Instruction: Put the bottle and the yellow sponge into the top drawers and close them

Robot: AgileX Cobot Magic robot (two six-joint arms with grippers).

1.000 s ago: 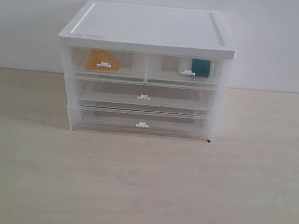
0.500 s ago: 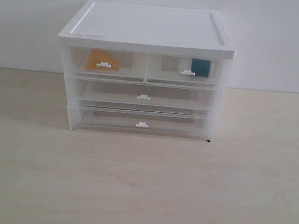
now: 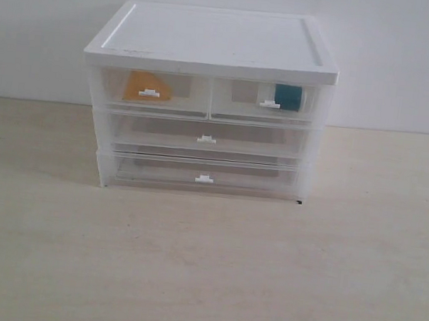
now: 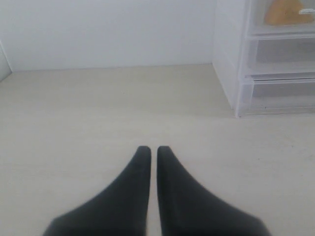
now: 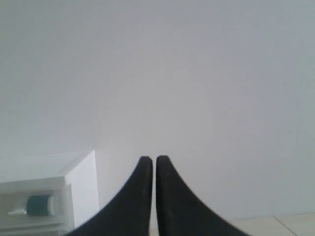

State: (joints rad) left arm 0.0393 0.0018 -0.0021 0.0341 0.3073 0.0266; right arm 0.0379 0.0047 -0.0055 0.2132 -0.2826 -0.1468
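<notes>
The yellow sponge (image 3: 147, 86) lies inside the left top drawer (image 3: 154, 92), and the bottle (image 3: 287, 97) lies inside the right top drawer (image 3: 265, 101); both drawers are pushed in flush with the cabinet front. Neither arm appears in the exterior view. In the left wrist view my left gripper (image 4: 153, 148) is shut and empty, well above the table, off to the side of the cabinet, with the sponge (image 4: 285, 12) seen through the drawer wall. My right gripper (image 5: 154, 159) is shut and empty, raised beside the cabinet; the bottle (image 5: 39, 205) shows in its drawer.
The white-topped cabinet (image 3: 213, 40) stands at the back of the pale wooden table (image 3: 202, 268) against a white wall. Below the top drawers sit two wider translucent drawers (image 3: 205, 138), both pushed in.
</notes>
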